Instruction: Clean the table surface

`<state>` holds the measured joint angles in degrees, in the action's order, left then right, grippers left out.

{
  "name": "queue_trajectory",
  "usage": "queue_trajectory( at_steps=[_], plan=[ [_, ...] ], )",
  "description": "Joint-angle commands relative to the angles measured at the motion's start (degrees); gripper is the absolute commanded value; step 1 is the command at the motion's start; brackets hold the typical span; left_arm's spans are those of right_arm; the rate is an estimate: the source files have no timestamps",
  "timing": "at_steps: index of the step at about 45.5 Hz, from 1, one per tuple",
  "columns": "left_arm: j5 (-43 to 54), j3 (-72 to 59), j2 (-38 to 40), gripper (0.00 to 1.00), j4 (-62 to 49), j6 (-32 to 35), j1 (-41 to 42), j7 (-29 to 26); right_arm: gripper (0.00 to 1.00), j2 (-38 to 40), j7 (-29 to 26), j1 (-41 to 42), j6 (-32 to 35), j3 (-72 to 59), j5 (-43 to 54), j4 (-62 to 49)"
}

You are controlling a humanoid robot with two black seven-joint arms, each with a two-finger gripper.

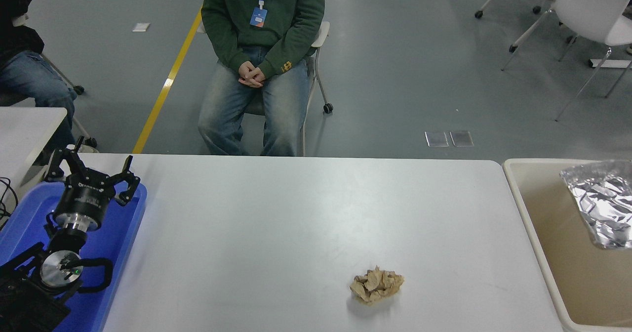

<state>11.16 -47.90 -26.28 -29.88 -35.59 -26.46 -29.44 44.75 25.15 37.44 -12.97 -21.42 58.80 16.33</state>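
- Left gripper (93,168) parked at lower left, hanging over the blue plastic tray (123,233), fingers spread apart, nothing between them
- left arm (59,253) black with silver joint rings, comes in from the bottom-left corner, a small green light on the lower joint
- right gripper and right arm out of frame, no part of them visible
- table surface (296,223) is the wide white-grey top filling the middle of the view, rounded far-right corner
- crumpled brown paper ball (376,285) lies on the table surface, near the front edge, right of centre, well apart from the tray
- blue plastic tray sits at the table's left end, partly under the left arm
- beige bin (548,243) stands just beside the table's right edge, open top, pale inside
- crumpled silver foil sheet (602,203) over the bin opening at the right picture edge, cut off by the frame; cannot tell if it rests on anything
- person in green hoodie (261,20) sits on a chair past the far edge, hands (251,75) clasped in lap, blue jeans, lanyard with badge
- second person's leg (34,85) at upper left
- smaller white table (24,134) at left edge, behind the tray
- white chair (587,11) at upper right on grey floor
- yellow floor line (165,90) runs diagonally toward the table
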Motion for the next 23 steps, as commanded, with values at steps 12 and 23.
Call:
queue_trajectory(
  at_steps=[12,23],
  plan=[
    [0.0,0.0,0.0,1.0,0.0,0.0,0.0,0.0,0.0,-14.2,-1.3,-4.5,0.1,-4.3,-0.3,-20.7],
    [0.0,0.0,0.0,1.0,0.0,0.0,0.0,0.0,0.0,-17.8,-7.7,-6.7,0.5,-4.1,-0.6,-20.7]
  ],
)
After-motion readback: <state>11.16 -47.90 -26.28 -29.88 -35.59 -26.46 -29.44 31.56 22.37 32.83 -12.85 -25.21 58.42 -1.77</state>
